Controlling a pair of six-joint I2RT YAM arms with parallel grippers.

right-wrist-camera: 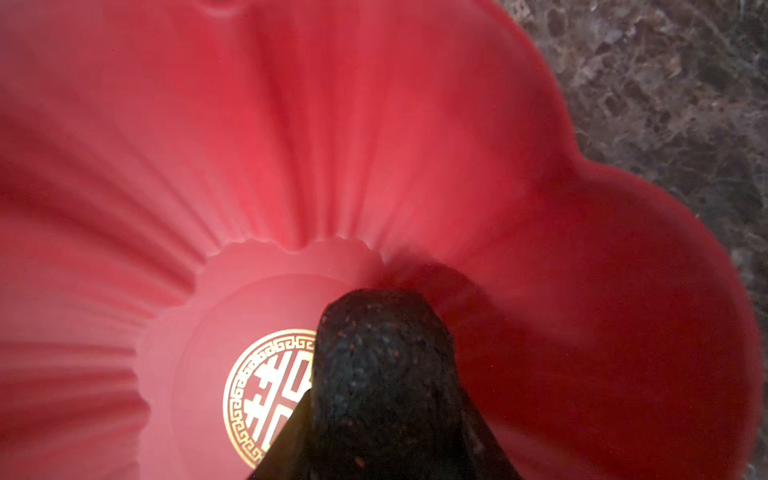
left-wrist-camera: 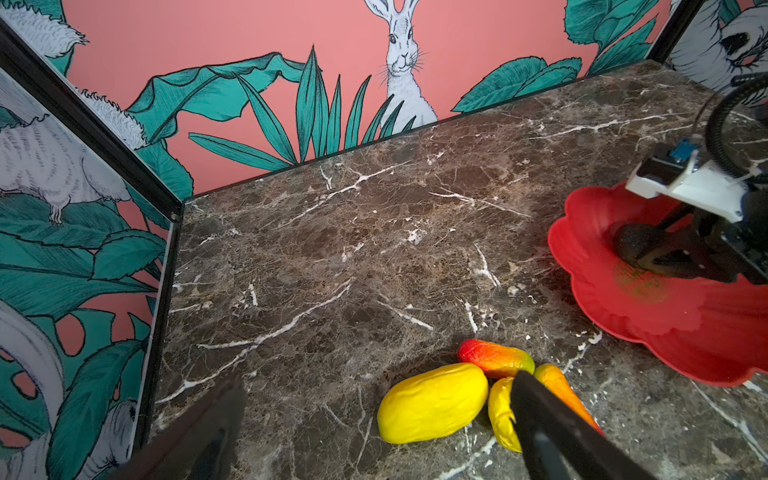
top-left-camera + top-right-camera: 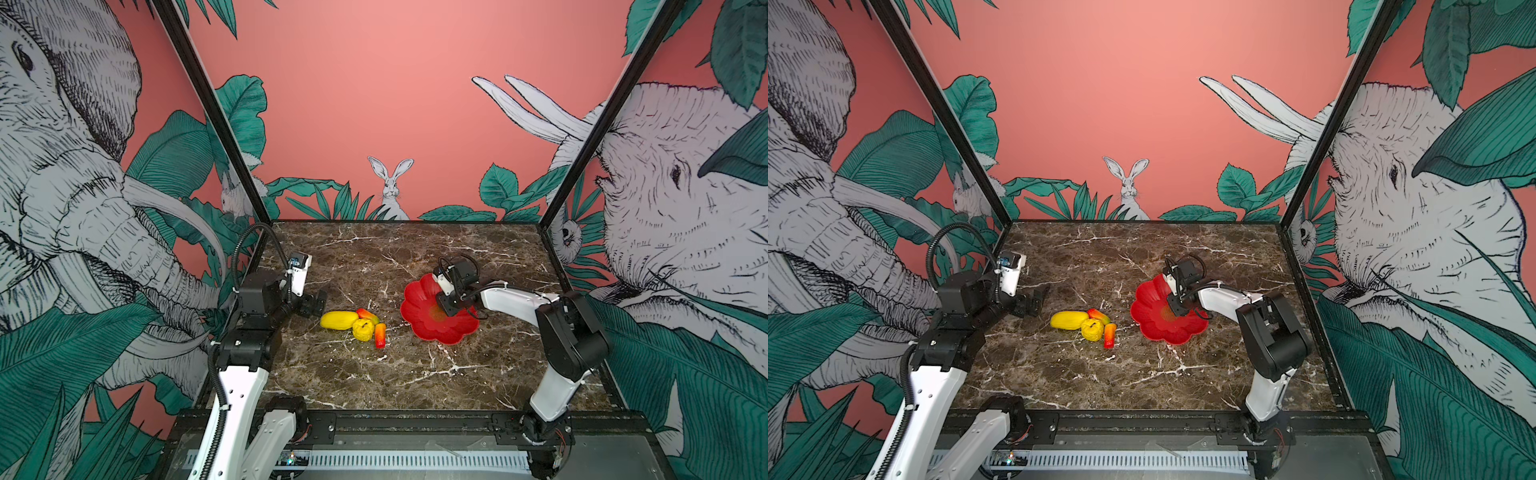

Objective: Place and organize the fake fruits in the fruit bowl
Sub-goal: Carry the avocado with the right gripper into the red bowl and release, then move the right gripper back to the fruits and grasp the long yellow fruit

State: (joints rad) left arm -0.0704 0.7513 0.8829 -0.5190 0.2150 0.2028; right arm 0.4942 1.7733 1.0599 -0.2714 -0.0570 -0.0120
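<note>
The fruit bowl (image 3: 419,297) (image 3: 1148,303) (image 2: 582,232) (image 1: 374,124), a red flower-shaped dish, stands right of centre on the marble. My right gripper (image 3: 451,306) (image 3: 1177,308) (image 1: 384,432) reaches into it, shut on a dark brown-black oval fruit (image 2: 636,245) (image 1: 382,365) held low beside the gold emblem. On the marble to the left, bunched together, lie a long yellow fruit (image 3: 338,320) (image 3: 1069,320) (image 2: 432,403), a round yellow one (image 3: 363,329) (image 2: 500,411) and two orange-red ones (image 3: 380,335) (image 2: 494,359). My left gripper (image 3: 313,305) (image 3: 1034,301) (image 2: 374,386) hovers open just left of them.
Black frame posts (image 3: 232,158) and printed walls close in the left, right and back of the marble table (image 3: 374,382). A black rail (image 3: 395,419) runs along the front edge between the two arm bases.
</note>
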